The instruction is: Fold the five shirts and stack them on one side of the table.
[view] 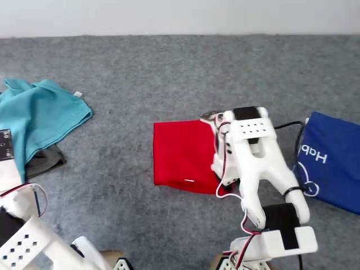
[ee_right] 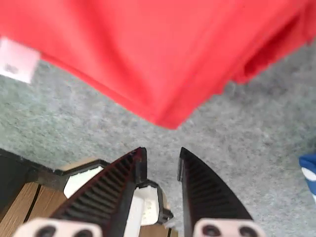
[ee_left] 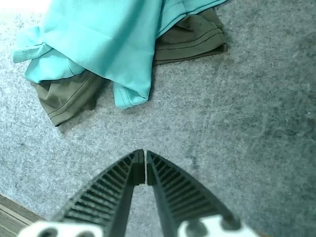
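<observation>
Red shirt (view: 183, 157): looked light and limp; an edge seemed the best hold.
Right gripper (ee_right: 161, 154): jaws slightly apart, empty.
Left gripper (ee_left: 146, 155): jaws together.

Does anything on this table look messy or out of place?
Yes. At the left edge of the table, the teal shirt lies crumpled over a dark olive shirt. Neither is folded, while the red shirt in the middle lies folded flat.
</observation>
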You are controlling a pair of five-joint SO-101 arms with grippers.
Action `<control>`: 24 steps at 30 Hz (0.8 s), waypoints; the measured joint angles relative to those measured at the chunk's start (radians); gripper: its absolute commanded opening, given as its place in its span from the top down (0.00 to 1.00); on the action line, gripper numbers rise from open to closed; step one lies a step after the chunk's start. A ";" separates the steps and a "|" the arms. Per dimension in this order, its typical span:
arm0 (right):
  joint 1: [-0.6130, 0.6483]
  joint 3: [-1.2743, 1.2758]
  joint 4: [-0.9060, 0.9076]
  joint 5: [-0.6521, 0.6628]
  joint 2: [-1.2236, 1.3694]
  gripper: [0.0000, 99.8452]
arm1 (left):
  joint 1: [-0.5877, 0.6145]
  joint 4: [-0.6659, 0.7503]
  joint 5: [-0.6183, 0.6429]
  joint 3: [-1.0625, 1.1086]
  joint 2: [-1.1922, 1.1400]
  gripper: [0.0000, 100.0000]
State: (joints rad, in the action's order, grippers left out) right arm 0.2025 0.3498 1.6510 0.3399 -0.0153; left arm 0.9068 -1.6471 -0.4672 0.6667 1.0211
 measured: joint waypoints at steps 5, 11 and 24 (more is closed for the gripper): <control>-0.002 0.000 -0.040 -0.006 0.000 0.88 | 0.000 0.000 0.000 0.000 0.000 0.99; 0.008 0.000 -0.077 -0.021 0.049 0.89 | 0.000 0.000 0.000 0.000 0.000 0.99; 0.005 -0.054 -0.040 -0.021 0.107 0.99 | 0.000 0.000 0.000 0.000 0.000 0.99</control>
State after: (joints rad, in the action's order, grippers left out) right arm 0.2071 0.2961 1.6111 0.3184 0.0921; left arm 0.9068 -1.6471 -0.4672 0.6667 1.0211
